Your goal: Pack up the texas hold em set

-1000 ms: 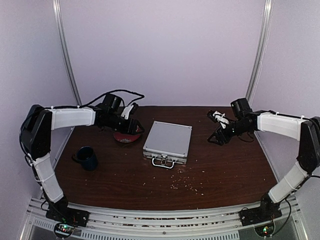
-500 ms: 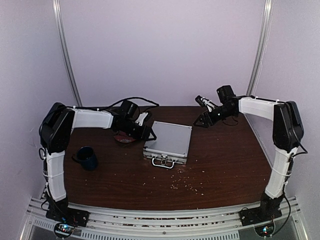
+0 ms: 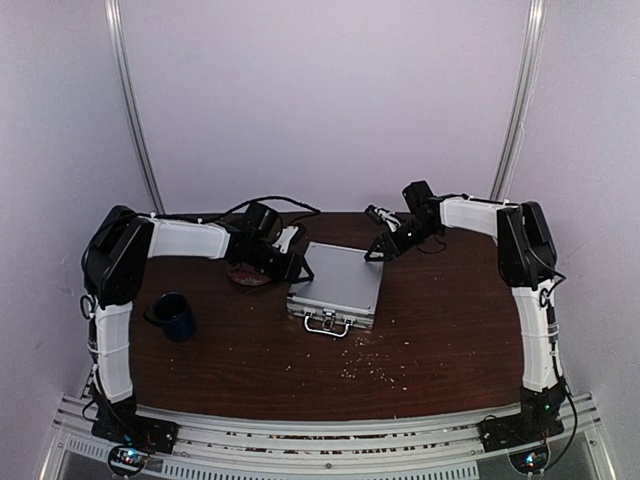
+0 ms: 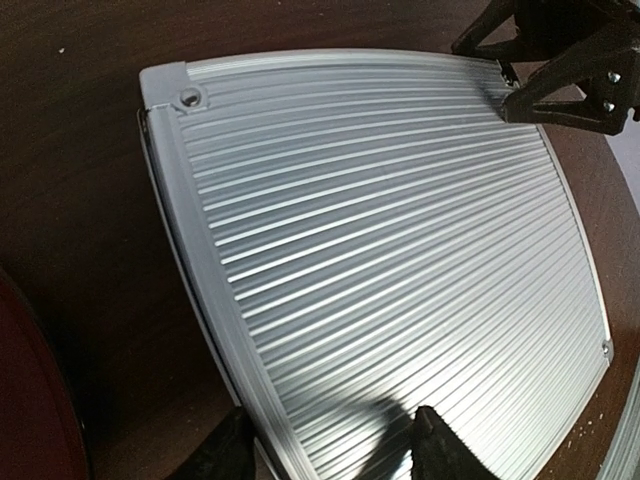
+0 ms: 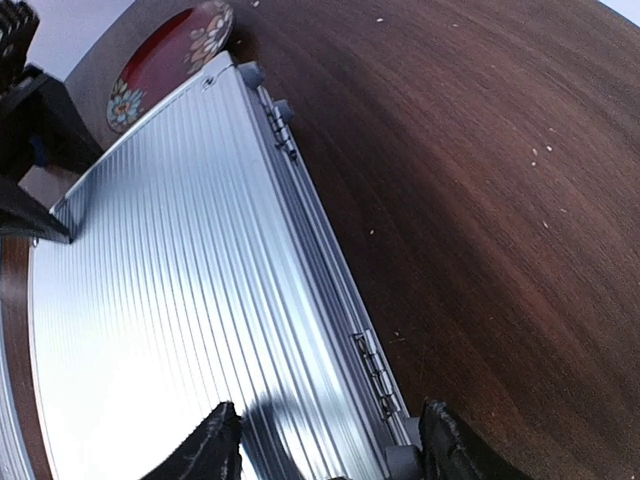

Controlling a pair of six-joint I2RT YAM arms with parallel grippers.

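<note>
**Top external.** I logged the silver case (image 3: pixel 338 278) shut and lying flat at mid-table, with its handle (image 3: pixel 327 324) towards the near edge. The left gripper (image 3: pixel 297 262) sat at the case's left edge and the right gripper (image 3: pixel 377 246) at its far right corner. The red plate (image 3: pixel 245 277) lay just beside the case, partly under the left arm. The dark blue mug (image 3: pixel 175 315) stood well apart on the left. Crumbs (image 3: pixel 375 372) were scattered on the table (image 3: pixel 460 330) nearer than the case.

**Left wrist.** I found the jaws spread wide and holding nothing, straddling the case's edge. One finger (image 4: pixel 228 452) was over bare wood and the other over the ribbed lid. I could not tell whether either touched the case. The right gripper showed at the opposite corner.

**Right wrist.** I found these jaws likewise parted and empty, straddling the edge that carries the hinges (image 5: pixel 372 362). One finger (image 5: pixel 215 445) was above the lid and the other was beyond the hinges. The plate showed past the far corner.
</note>
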